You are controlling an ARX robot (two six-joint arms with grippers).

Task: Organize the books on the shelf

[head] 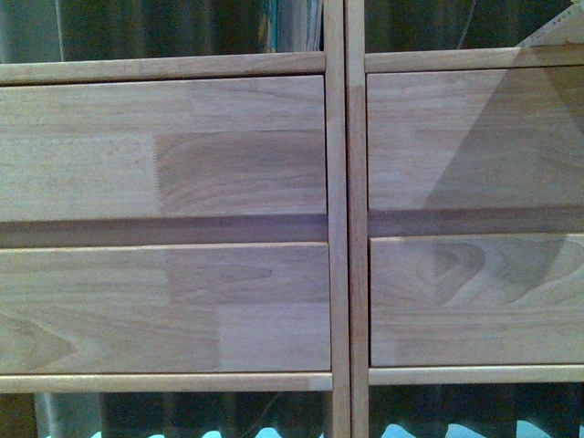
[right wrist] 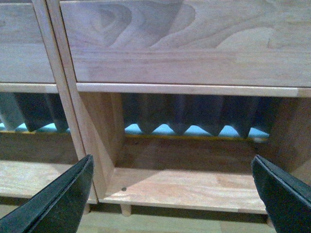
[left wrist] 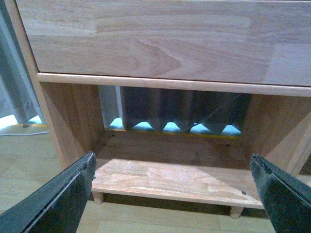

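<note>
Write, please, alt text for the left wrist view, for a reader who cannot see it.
The left gripper, open and holding nothing, faces a bottom compartment of the light-wood shelf with nothing on its board. A flat drawer front sits above the compartment, and a grey pleated curtain shows through its open back.

- The right gripper [right wrist: 171, 160] faced the shelf [right wrist: 73, 116], its two dark fingers [right wrist: 63, 199] spread wide apart.
- A flat drawer front [right wrist: 184, 43] of light wood ran above an open compartment.
- The compartment's bottom board [right wrist: 194, 187] stood on a short round leg [right wrist: 125, 209] near its front edge.
- Through the open back hung a pleated dark curtain [right wrist: 194, 111], with a bright blue strip under its hem.
- Beyond the upright divider, the neighbouring compartment showed the same curtain.
</note>
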